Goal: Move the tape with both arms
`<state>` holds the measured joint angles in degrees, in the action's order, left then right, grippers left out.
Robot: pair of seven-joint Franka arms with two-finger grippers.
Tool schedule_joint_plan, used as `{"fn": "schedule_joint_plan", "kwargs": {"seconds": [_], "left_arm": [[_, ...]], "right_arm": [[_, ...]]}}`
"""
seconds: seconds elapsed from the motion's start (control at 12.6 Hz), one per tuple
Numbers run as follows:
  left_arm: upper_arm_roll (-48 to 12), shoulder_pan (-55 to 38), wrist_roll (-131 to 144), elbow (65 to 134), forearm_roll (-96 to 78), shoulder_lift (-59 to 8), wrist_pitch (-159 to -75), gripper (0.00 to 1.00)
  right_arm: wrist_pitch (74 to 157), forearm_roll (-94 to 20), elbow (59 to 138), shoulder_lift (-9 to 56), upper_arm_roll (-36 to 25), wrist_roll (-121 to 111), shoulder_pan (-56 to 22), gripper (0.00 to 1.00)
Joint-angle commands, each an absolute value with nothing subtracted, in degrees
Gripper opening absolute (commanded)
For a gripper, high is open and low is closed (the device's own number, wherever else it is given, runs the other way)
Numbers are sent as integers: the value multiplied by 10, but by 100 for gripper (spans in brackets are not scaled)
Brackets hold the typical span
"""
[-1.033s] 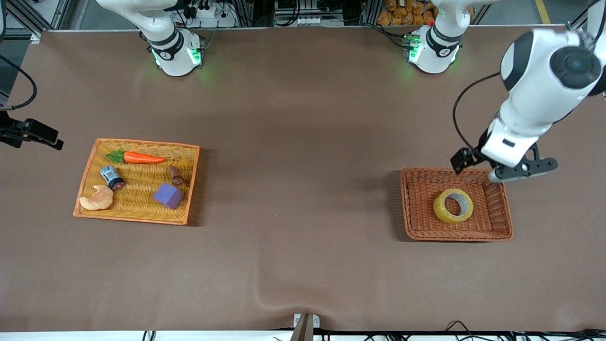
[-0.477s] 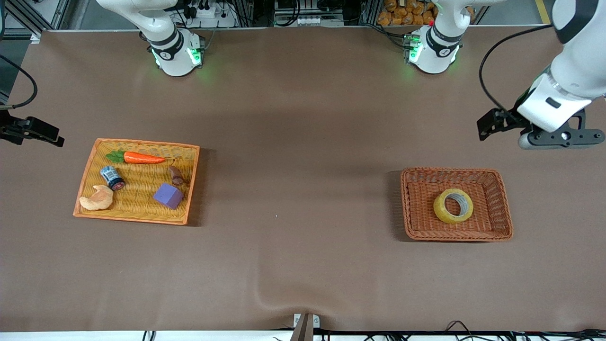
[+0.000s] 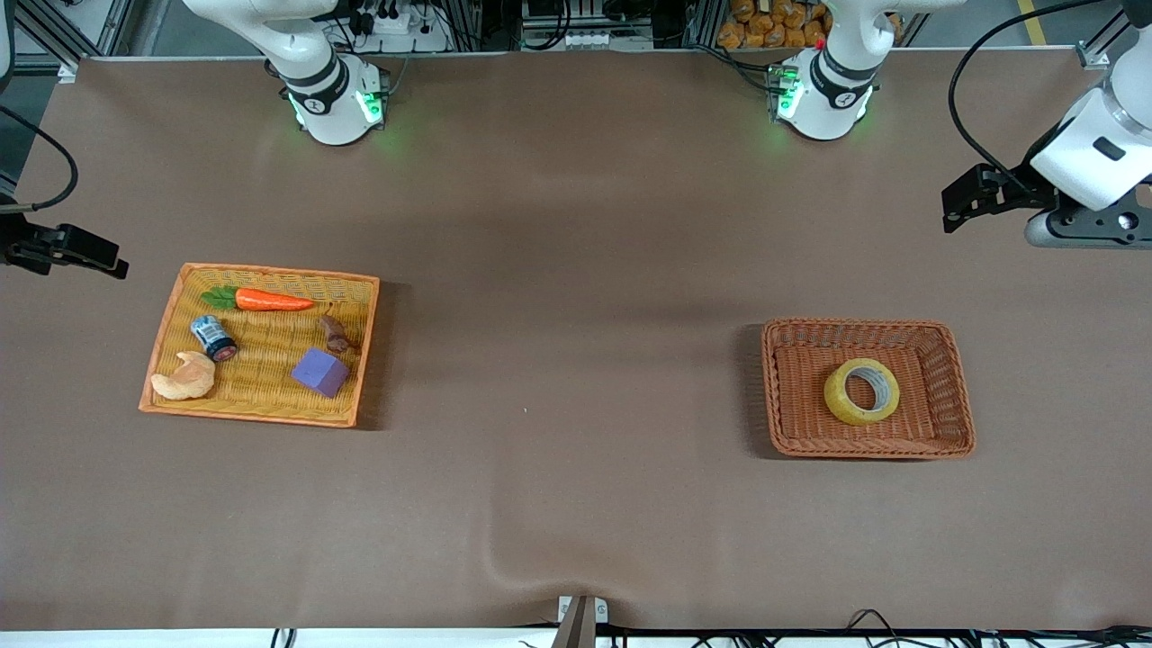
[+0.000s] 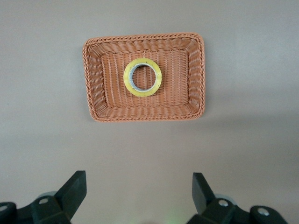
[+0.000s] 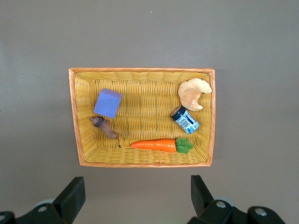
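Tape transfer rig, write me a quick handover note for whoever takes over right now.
Left gripper: open, holding nothing, up over bare table at the left arm's end, clear of the brown basket.
Right gripper: open, holding nothing, hanging over bare table beside the yellow tray at the right arm's end.
Tape: lying flat in the brown basket, untouched by either gripper.
Yellow tray holds a carrot, a small jar, a croissant toy, a purple block and a small brown piece.
Done: tape sits in the brown basket, both grippers free.
Left: nothing obvious; confirm the tape belongs in that basket.
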<state>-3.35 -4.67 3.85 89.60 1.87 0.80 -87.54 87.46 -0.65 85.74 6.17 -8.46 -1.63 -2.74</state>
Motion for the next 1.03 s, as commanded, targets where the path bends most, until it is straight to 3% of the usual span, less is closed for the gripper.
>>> {"fn": "schedule_joint_plan", "kwargs": {"seconds": [0.0, 0.95], "left_arm": [[-26, -49, 50, 882, -2, 7, -862, 100], [-25, -23, 45, 882, -27, 9, -832, 100]], "right_arm": [[866, -6, 849, 66, -80, -13, -21, 100], [868, -10, 846, 66, -80, -11, -20, 100]]}}
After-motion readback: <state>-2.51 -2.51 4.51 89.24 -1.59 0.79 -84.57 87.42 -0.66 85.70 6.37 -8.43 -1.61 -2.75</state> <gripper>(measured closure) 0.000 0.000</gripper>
